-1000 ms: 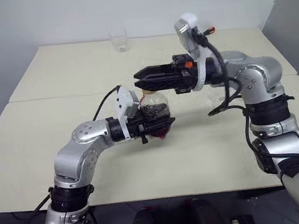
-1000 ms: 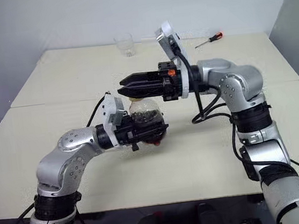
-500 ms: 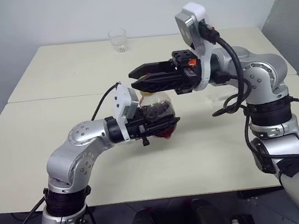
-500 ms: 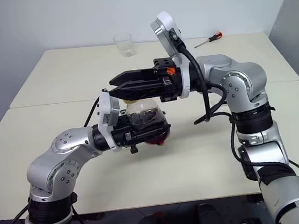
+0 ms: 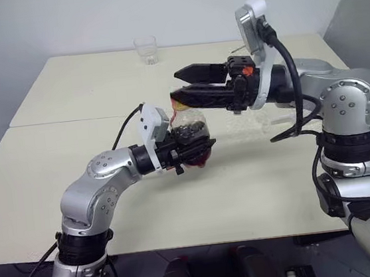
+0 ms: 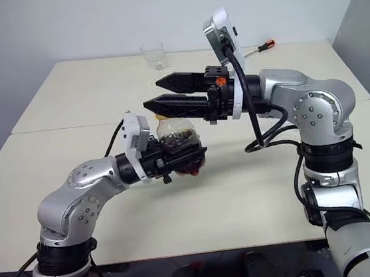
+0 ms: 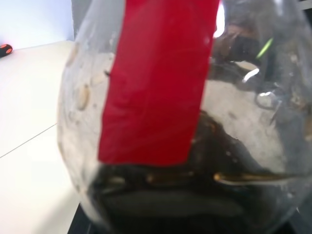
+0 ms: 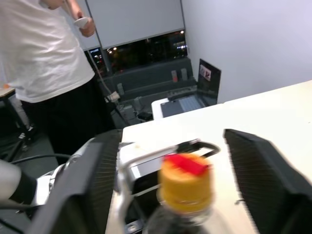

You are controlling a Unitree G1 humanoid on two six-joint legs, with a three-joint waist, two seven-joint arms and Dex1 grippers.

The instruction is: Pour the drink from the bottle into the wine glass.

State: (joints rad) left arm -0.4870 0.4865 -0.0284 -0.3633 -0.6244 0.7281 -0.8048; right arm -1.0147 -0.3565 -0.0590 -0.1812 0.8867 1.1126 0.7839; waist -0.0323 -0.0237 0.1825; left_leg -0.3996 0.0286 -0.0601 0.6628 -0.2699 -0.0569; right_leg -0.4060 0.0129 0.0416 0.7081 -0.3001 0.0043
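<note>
The left gripper (image 5: 199,149) is clamped on the bottle (image 5: 188,128) of dark drink (image 7: 195,195), held upright above the table (image 5: 67,98). Just above, the right gripper (image 5: 180,85) is spread wide, its 2 fingers flanking the yellow cap (image 8: 186,181) without touching.

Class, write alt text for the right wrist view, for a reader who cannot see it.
The right gripper stands open, its two black fingers either side of the bottle, whose yellow cap sits between them untouched. Behind it, a person in a white shirt stands near a laptop.
</note>
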